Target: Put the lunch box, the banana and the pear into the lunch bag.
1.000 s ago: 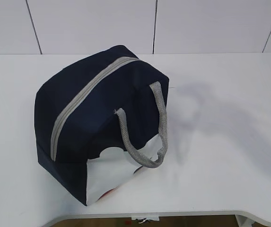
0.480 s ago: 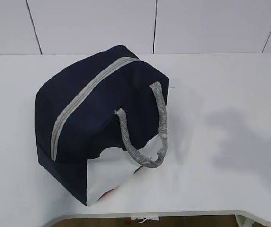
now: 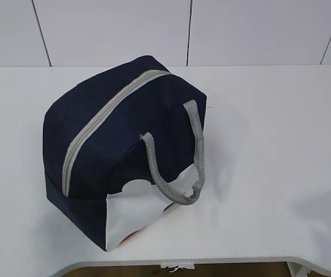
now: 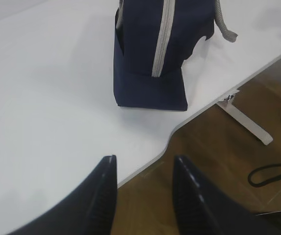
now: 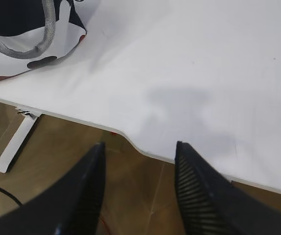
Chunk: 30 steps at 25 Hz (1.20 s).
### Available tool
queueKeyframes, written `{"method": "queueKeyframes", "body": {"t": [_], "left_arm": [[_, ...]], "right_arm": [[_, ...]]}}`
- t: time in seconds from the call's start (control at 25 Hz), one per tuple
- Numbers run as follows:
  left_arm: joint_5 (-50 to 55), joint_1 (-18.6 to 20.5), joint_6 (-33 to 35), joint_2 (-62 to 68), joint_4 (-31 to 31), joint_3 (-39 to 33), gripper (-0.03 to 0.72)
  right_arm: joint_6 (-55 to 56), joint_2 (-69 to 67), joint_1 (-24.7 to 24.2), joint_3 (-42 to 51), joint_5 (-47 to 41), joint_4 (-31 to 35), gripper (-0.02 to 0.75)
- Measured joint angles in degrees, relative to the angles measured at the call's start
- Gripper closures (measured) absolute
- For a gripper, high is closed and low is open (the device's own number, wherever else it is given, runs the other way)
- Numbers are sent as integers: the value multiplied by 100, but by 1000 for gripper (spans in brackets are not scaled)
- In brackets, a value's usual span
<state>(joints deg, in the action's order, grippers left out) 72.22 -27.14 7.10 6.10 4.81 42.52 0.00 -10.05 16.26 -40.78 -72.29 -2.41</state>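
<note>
Wrist views show the left tool (image 4: 142, 188) and right tool (image 5: 140, 178) both spread apart, empty, above the near worktop (image 3: 269, 144) edge. An arm shadow crossing the worktop right of the lunch bag (image 3: 119, 150) has slid to the lower-right corner, indicating retraction. Well beyond both tools, the bag stands zipped; packing appears complete.
</note>
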Motion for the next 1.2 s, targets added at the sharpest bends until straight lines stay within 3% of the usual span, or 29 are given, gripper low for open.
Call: {"method": "queueKeyframes", "body": {"t": [0.24,0.48,1.08,1.2], "left_arm": [[-154,0,0,-531,19,-607,402],[-452,0,0,-545,1,-1082,402],[-824,12,-307,-545,-341,-1260,421],[-824,252,-307,-545,-353,-1260,421]], "right_arm": [[-41,984,0,765,259,-46,382],[-49,1099,0,1103,396,-55,383],[-49,1099,-13,1227,604,-55,384],[-49,1099,-210,1227,604,-55,384]]}}
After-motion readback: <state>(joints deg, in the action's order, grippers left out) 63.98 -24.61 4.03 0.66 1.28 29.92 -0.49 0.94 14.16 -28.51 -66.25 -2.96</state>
